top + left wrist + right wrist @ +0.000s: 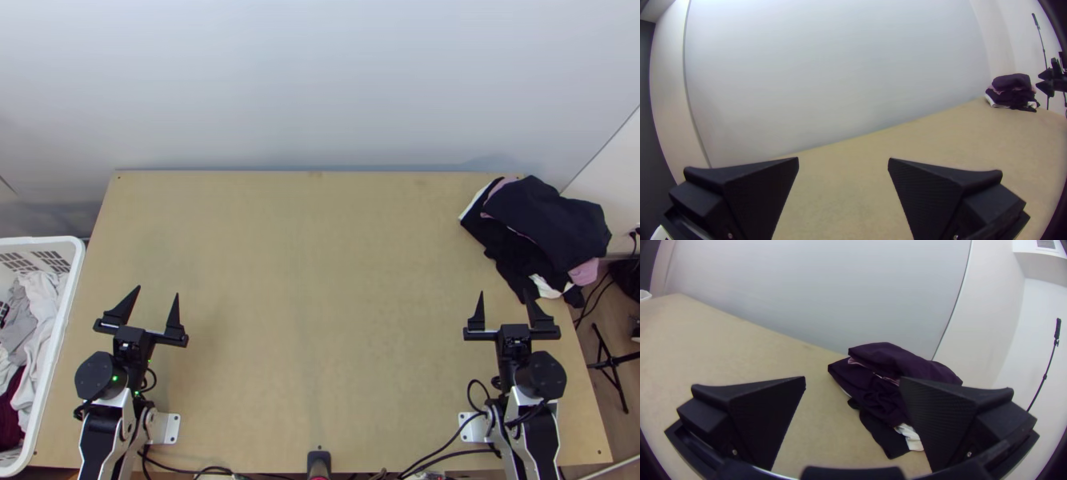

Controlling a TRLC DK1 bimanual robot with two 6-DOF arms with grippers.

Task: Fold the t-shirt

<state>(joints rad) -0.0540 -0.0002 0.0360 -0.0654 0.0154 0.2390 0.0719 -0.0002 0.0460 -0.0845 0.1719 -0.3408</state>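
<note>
My left gripper [158,300] stands open over the table's left side in the top view, nothing between its fingers; the left wrist view has the same gripper [843,162] wide apart. My right gripper [503,302], open and holding nothing, is near the right edge, just below a pile of clothes [552,220]; in the right wrist view the gripper [852,382] has one finger in front of that pile [880,386]. The pile is stacked dark cloth with pink and white parts showing. Whether a t-shirt is among it, I cannot tell.
A white basket [60,320] with white, grey and dark red clothes [36,300] stands at the table's left edge. The wooden table [320,280] stretches between the arms, with a pale wall behind. Cables [436,460] run along its near edge.
</note>
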